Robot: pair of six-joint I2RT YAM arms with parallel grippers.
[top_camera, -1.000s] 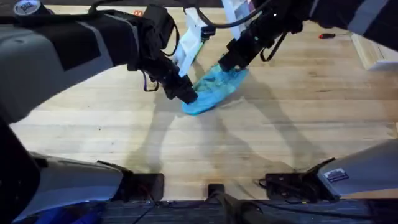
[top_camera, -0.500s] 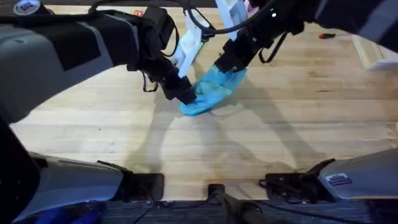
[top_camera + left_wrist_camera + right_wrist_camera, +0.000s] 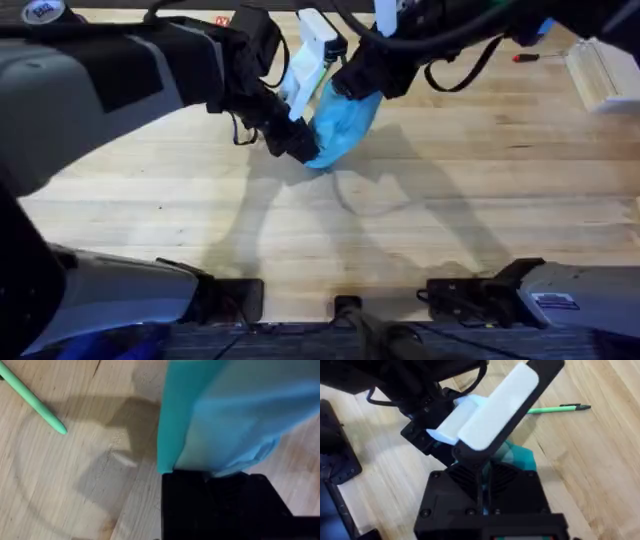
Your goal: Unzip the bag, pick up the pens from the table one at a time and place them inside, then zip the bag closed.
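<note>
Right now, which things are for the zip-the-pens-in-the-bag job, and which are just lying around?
For the job:
the bag, held between both grippers
the green pen, lying on the table

Just lying about:
the red-handled screwdriver
the pale wooden block at the table's edge

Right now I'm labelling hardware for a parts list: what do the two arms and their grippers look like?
Both arms are black with large pale grey housings, trailing thin black cables. The left gripper has blocky matte-black fingers. The right gripper is black too, and its wrist view shows black ribbed fingers. A white sticker marks each arm.
</note>
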